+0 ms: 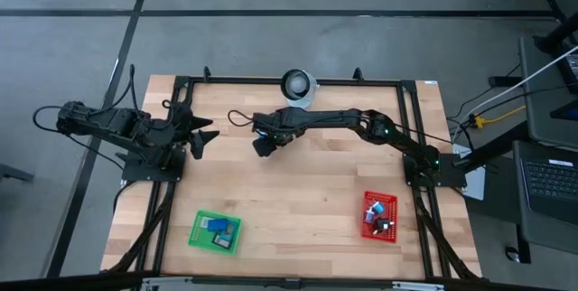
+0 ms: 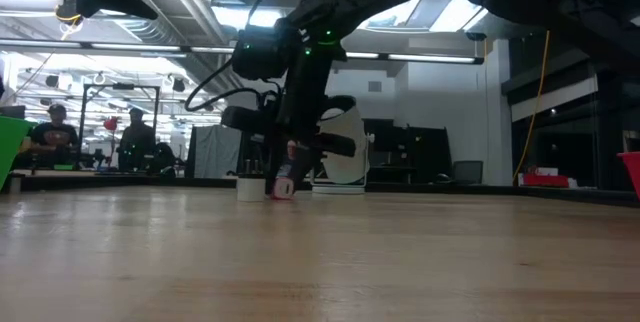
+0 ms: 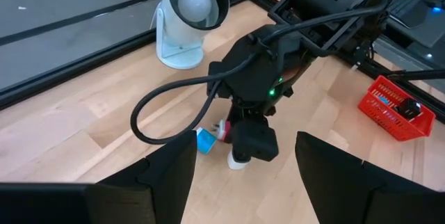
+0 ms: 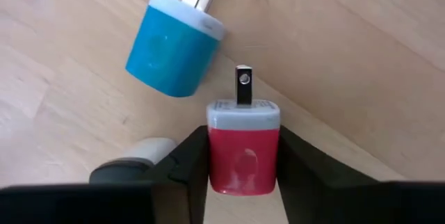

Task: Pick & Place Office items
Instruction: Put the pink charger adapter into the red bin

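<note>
While prongs point away | right claw [image 4: 243,165] clamps red charger [image 4: 243,147] lengthwise

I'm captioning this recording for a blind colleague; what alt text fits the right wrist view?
The right tool grips a red plug-in charger between its two dark fingers on a wooden table. A blue charger lies tilted just beyond it, and a small white-and-grey object sits beside one finger.

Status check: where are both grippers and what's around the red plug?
Right gripper closing around red plug on table. Blue plug beside it, apart. Left gripper open, waiting at left edge.
</note>
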Robot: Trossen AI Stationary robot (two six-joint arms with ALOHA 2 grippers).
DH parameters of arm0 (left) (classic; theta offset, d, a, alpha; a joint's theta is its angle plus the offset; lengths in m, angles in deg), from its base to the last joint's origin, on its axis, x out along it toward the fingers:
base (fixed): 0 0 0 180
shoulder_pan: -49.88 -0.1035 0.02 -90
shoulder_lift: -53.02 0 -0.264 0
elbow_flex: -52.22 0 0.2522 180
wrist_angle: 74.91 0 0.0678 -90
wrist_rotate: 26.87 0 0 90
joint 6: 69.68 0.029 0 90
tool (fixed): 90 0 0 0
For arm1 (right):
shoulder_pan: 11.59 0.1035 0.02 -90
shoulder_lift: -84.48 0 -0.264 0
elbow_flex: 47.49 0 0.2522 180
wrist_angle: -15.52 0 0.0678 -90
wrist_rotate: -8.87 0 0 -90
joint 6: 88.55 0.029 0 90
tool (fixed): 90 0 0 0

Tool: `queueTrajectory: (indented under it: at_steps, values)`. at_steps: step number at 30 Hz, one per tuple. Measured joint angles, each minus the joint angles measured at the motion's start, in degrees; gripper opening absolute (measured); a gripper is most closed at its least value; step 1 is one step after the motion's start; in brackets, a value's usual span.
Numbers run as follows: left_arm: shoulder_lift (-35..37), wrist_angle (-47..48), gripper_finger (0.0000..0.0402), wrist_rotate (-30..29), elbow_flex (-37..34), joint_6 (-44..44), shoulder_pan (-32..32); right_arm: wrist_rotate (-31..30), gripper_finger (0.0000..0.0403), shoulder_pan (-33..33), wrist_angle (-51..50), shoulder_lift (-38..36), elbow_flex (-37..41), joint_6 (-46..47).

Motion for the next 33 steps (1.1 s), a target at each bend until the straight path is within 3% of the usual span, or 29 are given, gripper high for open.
queueTrajectory:
  at_steps: [9,18,22,26,30,33]
  values:
    - [0.01,0.00,0.0239,-0.60,0.00,-0.01,0.00,2.01,0.0128,-0.20,-0.47,-0.65,-0.80,-1.17]
    - [0.00,0.00,0.0239,-1.02,0.00,-0.09,0.01,-0.38,0.0128,-0.18,-0.68,-6.00,-11.85,-4.27]
    - [0.00,-0.01,0.0239,-0.99,0.00,-0.15,0.00,-1.46,0.0128,0.61,-0.83,-13.52,-12.99,-6.53]
    - [0.02,-0.01,0.0239,-0.99,0.00,-0.15,0.01,-2.75,0.0128,2.56,-7.52,-22.06,-12.61,-10.29]
    - [0.02,0.00,0.0239,-1.40,0.00,-0.11,0.00,-10.85,0.0128,6.27,-14.11,-31.90,-12.63,-10.17]
    - [0.01,-0.02,0.0239,-1.46,0.00,-0.32,0.00,-16.58,0.0128,9.94,-20.37,-37.90,-12.71,-5.08]
